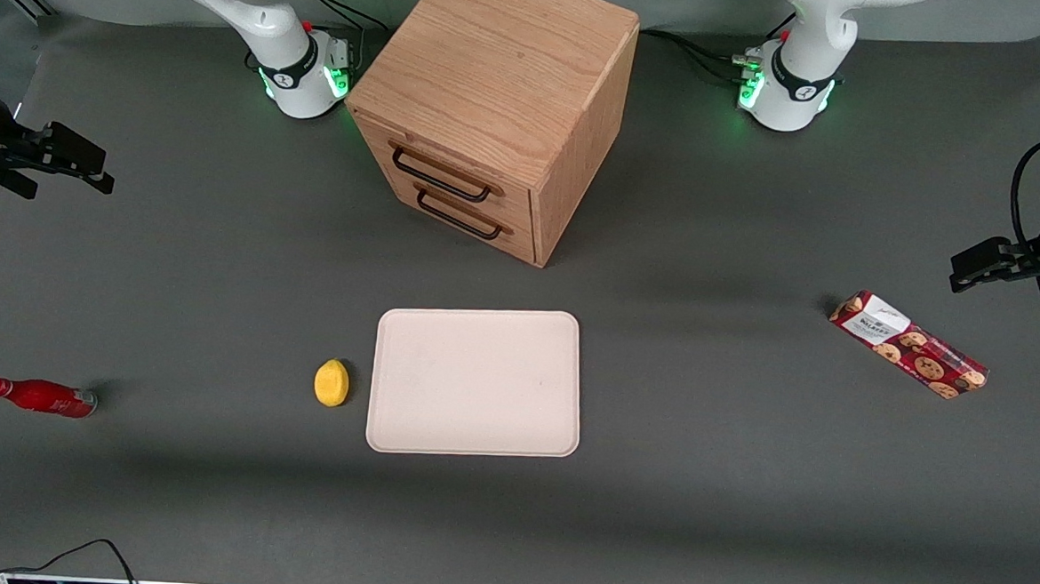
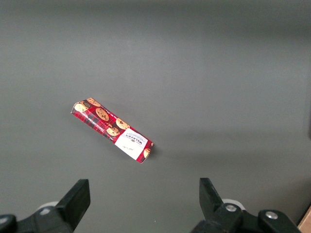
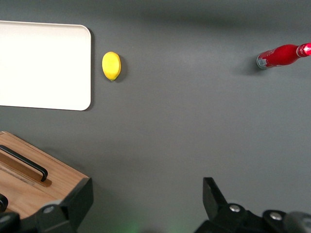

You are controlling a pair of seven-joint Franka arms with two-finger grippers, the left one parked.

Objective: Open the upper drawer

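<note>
The light oak cabinet [image 1: 495, 86] stands at the table's middle, farther from the front camera than the tray. Its upper drawer [image 1: 455, 168] is shut, with a thin black wire handle [image 1: 442, 174] above the lower drawer's handle [image 1: 460, 218]. My right gripper [image 1: 90, 167] hangs above the table toward the working arm's end, well apart from the cabinet. It is open and empty [image 3: 146, 194], over bare table. A corner of the cabinet's front [image 3: 53, 174] with a black handle [image 3: 24, 162] shows in the right wrist view.
A cream tray [image 1: 476, 381] lies nearer the camera than the cabinet, with a yellow lemon [image 1: 332, 382] beside it. A red bottle [image 1: 41, 397] lies toward the working arm's end. A cookie box [image 1: 909, 344] lies toward the parked arm's end.
</note>
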